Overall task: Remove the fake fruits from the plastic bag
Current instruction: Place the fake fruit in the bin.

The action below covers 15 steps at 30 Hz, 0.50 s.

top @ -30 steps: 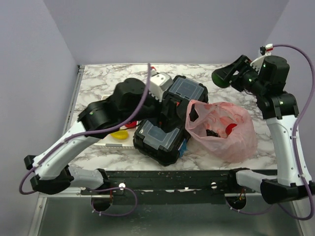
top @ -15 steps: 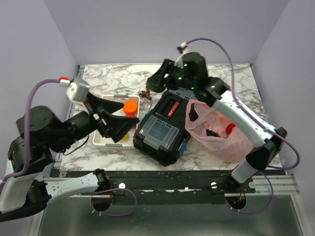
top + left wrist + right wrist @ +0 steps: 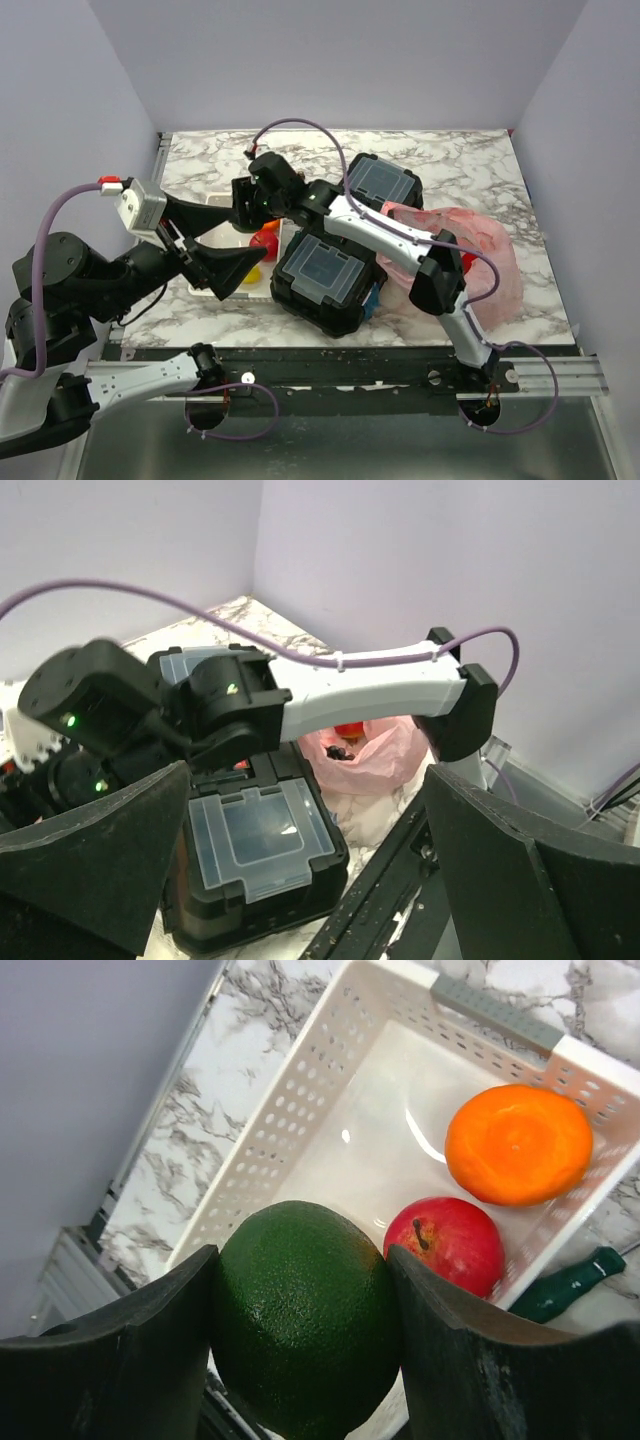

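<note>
My right gripper is shut on a green round fruit and holds it well above a white tray. An orange and a red apple lie in that tray. In the top view the right gripper reaches far left over the tray. The pink plastic bag lies at the right, its mouth open, with dark grapes and something red inside. My left gripper is open and empty, raised high above the tray's front.
A black toolbox with clear lids lies between tray and bag; its other half is behind. A green-handled tool lies beside the tray. A yellow thing shows at the tray's front. The right arm spans over the toolbox.
My right arm has swung from the back middle leftward and down over the tray, carrying the green fruit. The left arm has shifted only slightly.
</note>
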Tool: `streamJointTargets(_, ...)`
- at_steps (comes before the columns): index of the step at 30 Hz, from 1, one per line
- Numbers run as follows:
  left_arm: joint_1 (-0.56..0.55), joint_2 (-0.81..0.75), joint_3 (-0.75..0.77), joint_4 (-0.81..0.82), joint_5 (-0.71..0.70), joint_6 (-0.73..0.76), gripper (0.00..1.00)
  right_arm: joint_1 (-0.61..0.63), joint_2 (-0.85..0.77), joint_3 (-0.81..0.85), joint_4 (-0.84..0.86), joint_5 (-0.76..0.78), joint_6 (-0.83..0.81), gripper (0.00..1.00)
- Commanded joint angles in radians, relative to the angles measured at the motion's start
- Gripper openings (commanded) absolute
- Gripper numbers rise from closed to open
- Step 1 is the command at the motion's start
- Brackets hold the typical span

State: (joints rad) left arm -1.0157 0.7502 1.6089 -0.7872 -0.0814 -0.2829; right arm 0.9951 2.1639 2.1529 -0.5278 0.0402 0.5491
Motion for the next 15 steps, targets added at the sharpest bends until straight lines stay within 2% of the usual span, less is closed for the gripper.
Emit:
streamJointTargets(1,0.003,-0.062,-0.031,0.044,0.011,0.066,0.99,0.038,0.116,0.123,-0.08,-0.013,-0.067,0.49)
streamJointTargets(4,0.002,-0.08,-0.029,0.045,0.013,0.082,0.99,0.048,0.181,0.163,-0.115,-0.018,-0.082,0.51)
streamJointTargets(7,0.003,-0.086,-0.024,0.04,0.013,0.095,0.99,0.051,0.21,0.163,-0.116,-0.013,-0.087,0.56)
streamJointTargets(12,0.003,-0.071,-0.029,0.046,0.026,0.097,0.99,0.058,0.248,0.211,-0.172,-0.016,-0.086,0.76)
streamJointTargets(15,0.003,-0.043,-0.021,0.054,0.032,0.1,0.99,0.058,0.242,0.239,-0.201,-0.008,-0.096,0.84)
